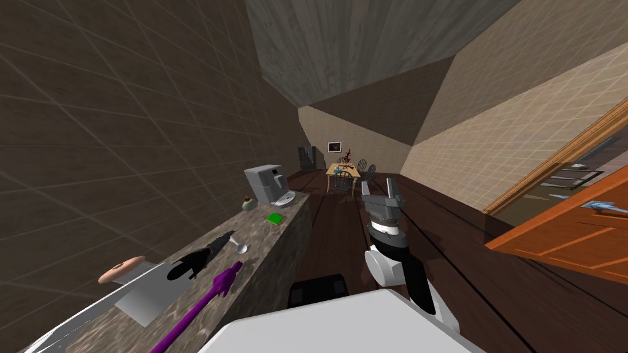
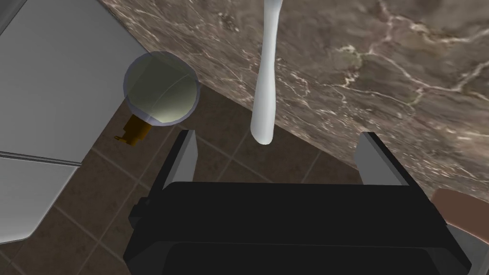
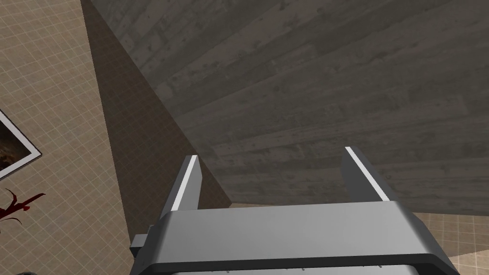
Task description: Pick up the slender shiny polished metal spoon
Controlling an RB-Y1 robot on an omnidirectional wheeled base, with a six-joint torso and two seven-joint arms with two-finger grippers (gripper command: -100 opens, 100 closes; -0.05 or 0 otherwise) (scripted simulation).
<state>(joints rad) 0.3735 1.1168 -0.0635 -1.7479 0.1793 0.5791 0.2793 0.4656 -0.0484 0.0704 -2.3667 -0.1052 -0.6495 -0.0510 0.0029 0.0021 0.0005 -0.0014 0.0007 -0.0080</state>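
Note:
The spoon is slender and pale grey, lying on the brown marbled counter. Its handle end points at my left gripper, which is open. The handle tip lies just ahead of the fingertips, nearer one finger than the other, and touches neither. In the head view the spoon lies mid-counter with my dark left gripper right beside it. My right gripper is raised over the floor to the right, open and holding nothing.
A round bottle with a brown cap stands close to the spoon, next to a grey appliance. Also on the counter are a green block, a long purple utensil and a pinkish item. An orange door stands right.

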